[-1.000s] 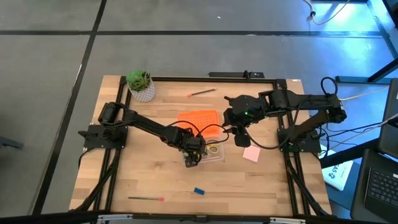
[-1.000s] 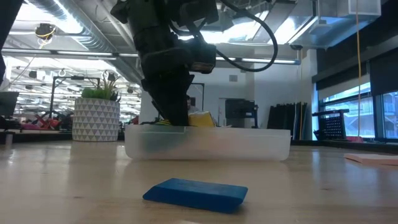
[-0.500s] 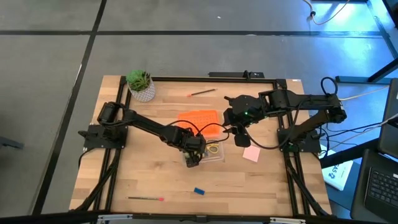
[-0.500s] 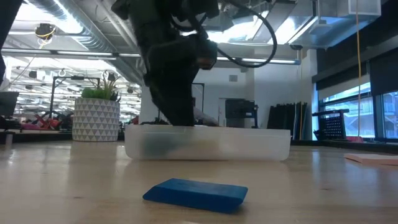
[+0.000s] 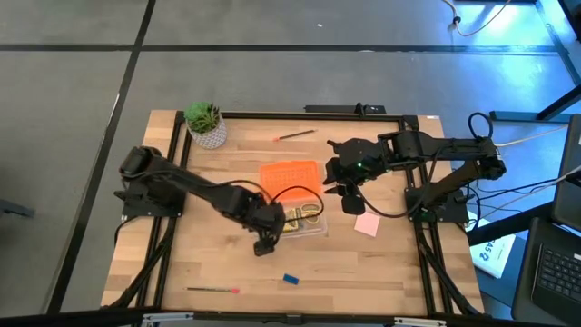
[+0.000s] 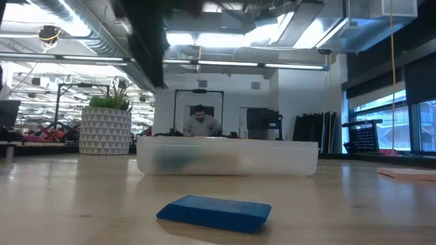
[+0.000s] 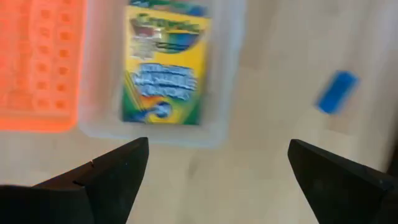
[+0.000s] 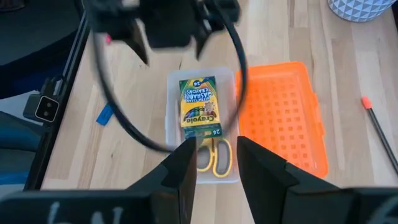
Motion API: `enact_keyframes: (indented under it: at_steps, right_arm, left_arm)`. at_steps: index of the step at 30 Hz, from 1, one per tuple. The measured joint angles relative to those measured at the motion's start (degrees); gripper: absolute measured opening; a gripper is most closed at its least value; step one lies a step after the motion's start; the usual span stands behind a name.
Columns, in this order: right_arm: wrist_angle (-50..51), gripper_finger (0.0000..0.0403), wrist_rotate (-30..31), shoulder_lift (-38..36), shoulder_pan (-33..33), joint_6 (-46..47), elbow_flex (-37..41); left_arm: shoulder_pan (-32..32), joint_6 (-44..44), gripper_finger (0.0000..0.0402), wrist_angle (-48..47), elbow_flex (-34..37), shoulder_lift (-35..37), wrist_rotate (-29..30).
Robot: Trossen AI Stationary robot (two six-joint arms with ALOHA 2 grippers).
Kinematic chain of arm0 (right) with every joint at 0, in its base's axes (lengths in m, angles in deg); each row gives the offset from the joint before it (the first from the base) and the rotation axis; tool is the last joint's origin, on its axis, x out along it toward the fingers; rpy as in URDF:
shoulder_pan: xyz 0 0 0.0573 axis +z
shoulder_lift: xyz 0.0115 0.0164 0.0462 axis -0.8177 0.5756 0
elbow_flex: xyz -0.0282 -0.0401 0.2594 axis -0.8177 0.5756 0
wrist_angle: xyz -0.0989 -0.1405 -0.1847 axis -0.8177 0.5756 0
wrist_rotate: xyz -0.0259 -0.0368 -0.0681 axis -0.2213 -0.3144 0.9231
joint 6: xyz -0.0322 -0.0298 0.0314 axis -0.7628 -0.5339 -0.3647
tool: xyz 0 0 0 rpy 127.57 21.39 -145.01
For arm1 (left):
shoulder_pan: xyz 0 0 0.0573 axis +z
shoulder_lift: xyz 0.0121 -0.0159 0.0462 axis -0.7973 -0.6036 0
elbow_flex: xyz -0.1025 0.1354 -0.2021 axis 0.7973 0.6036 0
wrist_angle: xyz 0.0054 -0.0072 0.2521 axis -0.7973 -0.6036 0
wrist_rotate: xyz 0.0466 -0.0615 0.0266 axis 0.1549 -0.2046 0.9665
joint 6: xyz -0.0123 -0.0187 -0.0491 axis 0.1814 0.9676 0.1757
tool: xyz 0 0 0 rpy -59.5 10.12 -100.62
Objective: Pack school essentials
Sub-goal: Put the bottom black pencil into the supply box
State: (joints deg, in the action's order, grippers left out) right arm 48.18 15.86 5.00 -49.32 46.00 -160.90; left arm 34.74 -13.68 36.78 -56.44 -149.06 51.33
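The yellow-green crayon box (image 7: 165, 65) lies flat in the clear box (image 5: 304, 221), next to the yellow-handled scissors (image 8: 214, 155). My left gripper (image 5: 263, 243) hovers open just near-left of the clear box and holds nothing; its fingers frame mostly bare wood beside the box in the left wrist view (image 7: 217, 180). My right gripper (image 5: 349, 198) waits open to the right of the orange lid (image 5: 290, 174). The pink pad (image 5: 367, 224) lies right of the box. The blue block (image 5: 290, 279) and a red-tipped pencil (image 5: 213, 290) lie near the table's near edge. Another pencil (image 5: 295, 135) lies toward the far edge.
The potted plant (image 5: 207, 124) stands at the far-left corner. The orange lid lies flat against the clear box's far side. A person (image 6: 201, 122) shows in the room beyond the table. Bare wood stretches between the box and the near edge, around the blue block.
My left gripper has risen out of the clear box and drawn back toward the table's near-left. The crayon box, seen above the box rim beside the fingers a second ago, now lies inside the clear box.
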Motion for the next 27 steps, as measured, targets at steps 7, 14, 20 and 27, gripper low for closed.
enact_keyframes:
  at_steps: [7, 14, 20, 27]
  right_arm:
    - [-0.4, 0.0116, 0.0, 0.0, 0.01, 0.12, 0.0]
    - [-1.58, 0.0116, 0.0, 0.0, 0.0, 0.06, 0.0]
    - [-1.67, 0.0116, 0.0, 0.0, 0.01, 0.0, 0.0]
    - [-1.76, 0.0116, 0.0, -0.02, 0.02, 0.14, 0.0]
  left_arm:
    - [-9.39, 11.93, 0.0381, -1.06, -0.07, 4.36, 0.31]
    - [-17.77, 20.44, 0.0378, -0.78, -0.07, 3.96, 0.17]
    - [-21.86, 26.56, 0.0377, -0.98, -0.02, 3.34, 0.31]
    - [-26.37, 26.23, 0.0373, -0.07, -0.04, -0.84, 0.26]
